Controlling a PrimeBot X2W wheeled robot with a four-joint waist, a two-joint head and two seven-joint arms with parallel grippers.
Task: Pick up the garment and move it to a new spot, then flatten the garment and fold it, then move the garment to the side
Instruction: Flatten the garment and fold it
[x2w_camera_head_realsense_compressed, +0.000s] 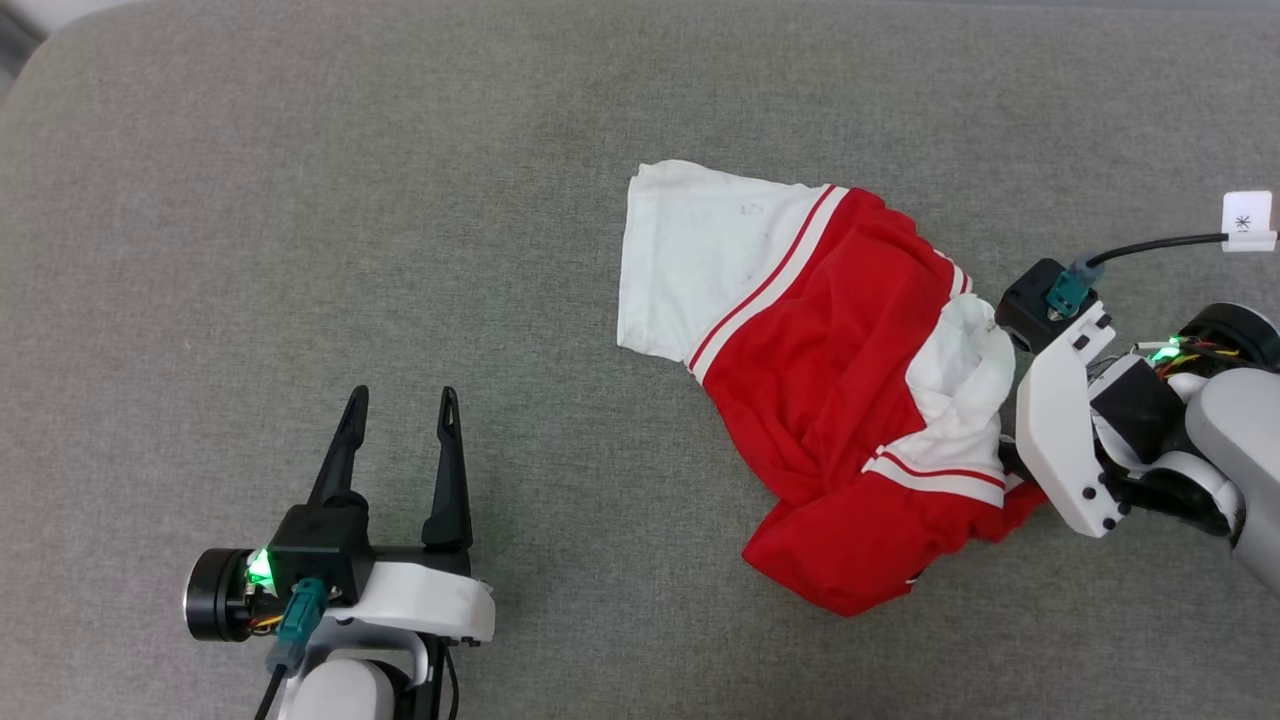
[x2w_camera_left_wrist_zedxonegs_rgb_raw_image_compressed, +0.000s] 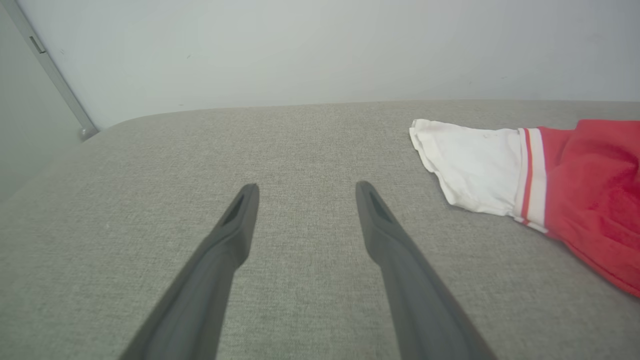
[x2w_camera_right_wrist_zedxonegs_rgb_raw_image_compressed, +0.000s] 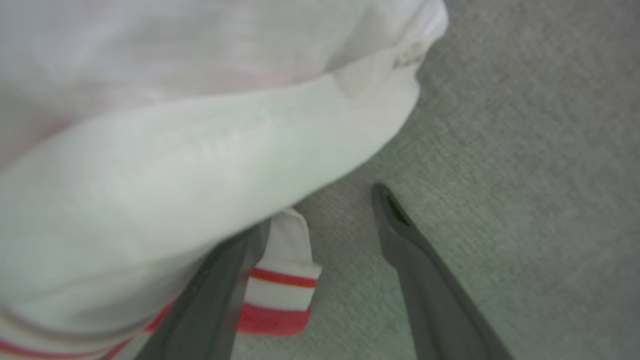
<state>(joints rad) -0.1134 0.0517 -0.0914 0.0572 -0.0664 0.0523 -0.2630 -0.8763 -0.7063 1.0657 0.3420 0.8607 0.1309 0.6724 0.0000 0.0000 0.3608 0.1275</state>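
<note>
The garment (x2w_camera_head_realsense_compressed: 830, 380) lies crumpled on the grey cushion, right of centre: red body, one white sleeve (x2w_camera_head_realsense_compressed: 700, 260) spread flat toward the upper left, the other bunched at its right edge. My right gripper (x2w_camera_right_wrist_zedxonegs_rgb_raw_image_compressed: 325, 210) is open at that right edge. White sleeve fabric (x2w_camera_right_wrist_zedxonegs_rgb_raw_image_compressed: 200, 165) drapes over its left finger, and a striped trim end lies between the fingers. In the head view its fingers are hidden under the white wrist housing (x2w_camera_head_realsense_compressed: 1060, 440). My left gripper (x2w_camera_head_realsense_compressed: 403, 395) stands open over bare cushion at the lower left, well apart from the garment (x2w_camera_left_wrist_zedxonegs_rgb_raw_image_compressed: 590, 190).
The grey fabric cushion (x2w_camera_head_realsense_compressed: 400, 200) spans the head view, with a rounded corner at the top left. A pale wall (x2w_camera_left_wrist_zedxonegs_rgb_raw_image_compressed: 300, 50) rises behind its far edge. A black cable with a white tag (x2w_camera_head_realsense_compressed: 1247, 220) hangs off my right wrist.
</note>
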